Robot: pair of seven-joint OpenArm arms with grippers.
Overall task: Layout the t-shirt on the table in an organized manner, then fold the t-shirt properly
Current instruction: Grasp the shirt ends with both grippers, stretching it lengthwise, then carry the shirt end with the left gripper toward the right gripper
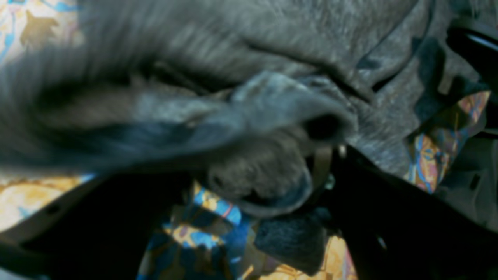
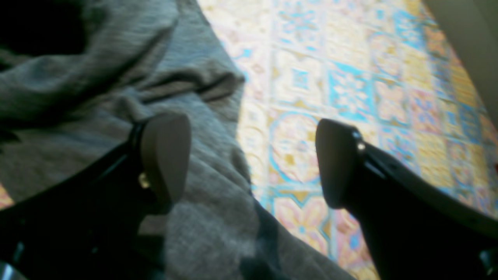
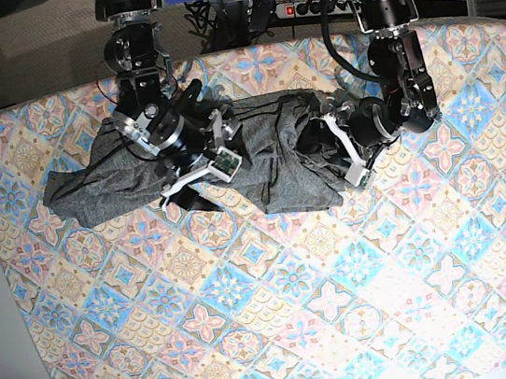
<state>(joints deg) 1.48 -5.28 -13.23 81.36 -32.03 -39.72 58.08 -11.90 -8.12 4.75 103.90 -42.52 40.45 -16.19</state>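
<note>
Best to close each hand on a single outer edge and draw outward, away from the other, so the bunched middle pulls flat (lifting a thick wad would only drag folds along). Right hand point(image 2: 253, 159) spread wide and empty, one finger on cloth, the other over bare counter point(image 3: 282, 327); left hand point(image 3: 347, 153) closing, buried in folds. Heathered dark grey t-shirt point(image 3: 259, 165) crumpled across the counter's far side, between both arms, rumpled thickest by the left hand.

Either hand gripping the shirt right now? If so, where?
Right hand: nothing held, open, one finger over the t-shirt, the other over the table. Left hand: buried in bunched fabric at the shirt's end; whether it grips cannot be told.
</note>
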